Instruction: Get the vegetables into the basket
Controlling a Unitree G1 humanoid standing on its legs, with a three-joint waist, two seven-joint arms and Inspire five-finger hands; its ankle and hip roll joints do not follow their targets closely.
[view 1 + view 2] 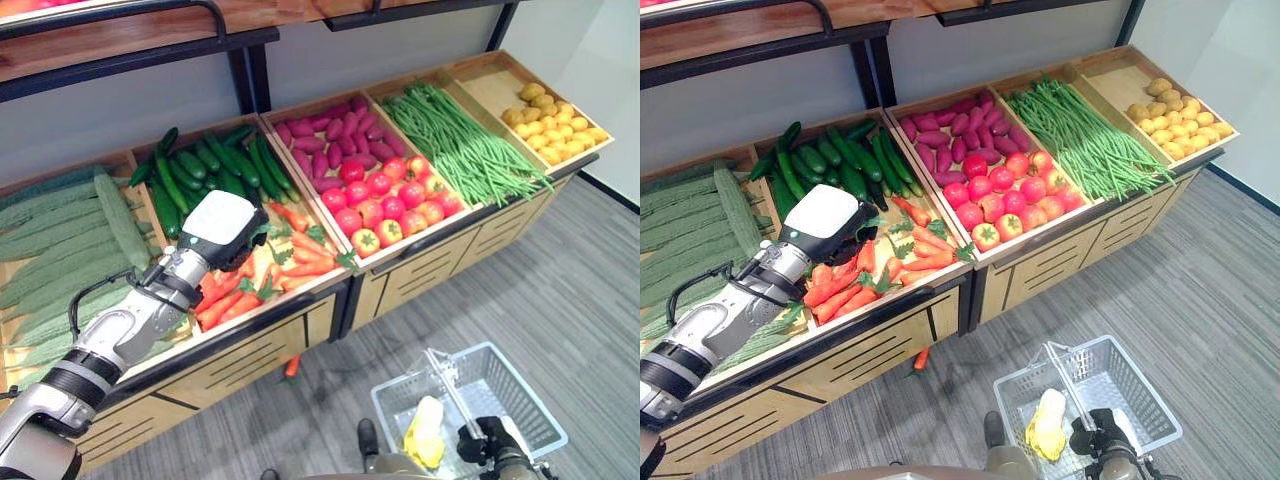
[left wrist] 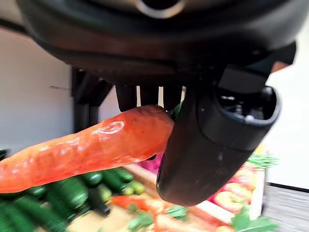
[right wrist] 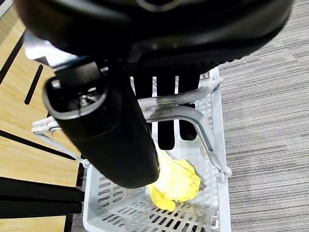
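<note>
Left hand [image 2: 203, 145] has its fingers and thumb pinched around a carrot [image 2: 87, 150], held just above the carrot bin [image 1: 300, 290] on the produce shelf. Right hand [image 3: 116, 135] is curled round the handle [image 3: 178, 108] of the white basket [image 1: 530, 400], which has something yellow [image 1: 425, 430] lying inside.

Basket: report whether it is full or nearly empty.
Nearly empty: the basket holds one yellow vegetable, with bare mesh floor around it.
</note>
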